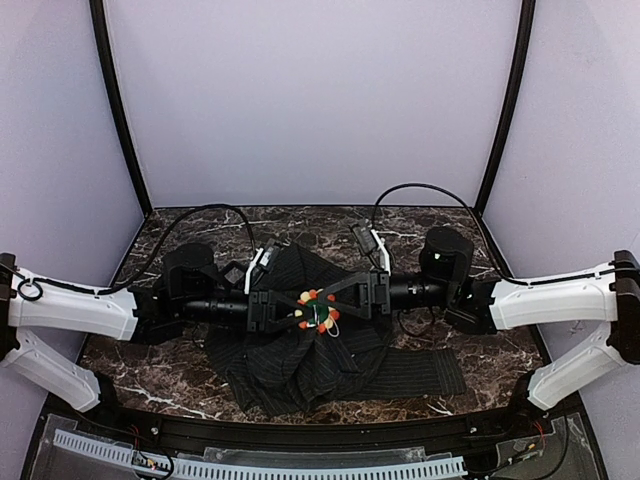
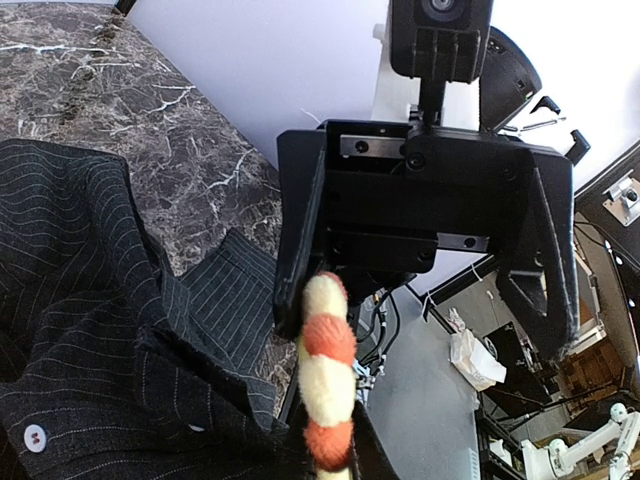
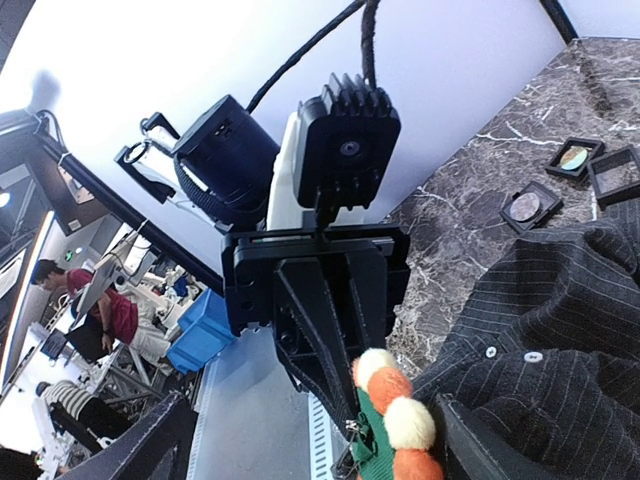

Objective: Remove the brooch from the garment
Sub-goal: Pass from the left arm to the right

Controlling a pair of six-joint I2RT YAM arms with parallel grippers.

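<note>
Black pinstriped shirt [image 1: 290,360] lies crumpled; left gripper [image 3: 345,400] clamps the beaded flower brooch [image 1: 317,312], right gripper [image 2: 420,325] faces it, jaws apart.

The tabletop [image 1: 130,365] is dark brown marble with white veins. A crumpled black pinstriped shirt [image 1: 300,370] lies on its middle, one sleeve stretched flat along the stone to the right of the heap. Three small square black boxes [image 3: 525,205] sit on bare marble just beyond the shirt, close together.
</note>
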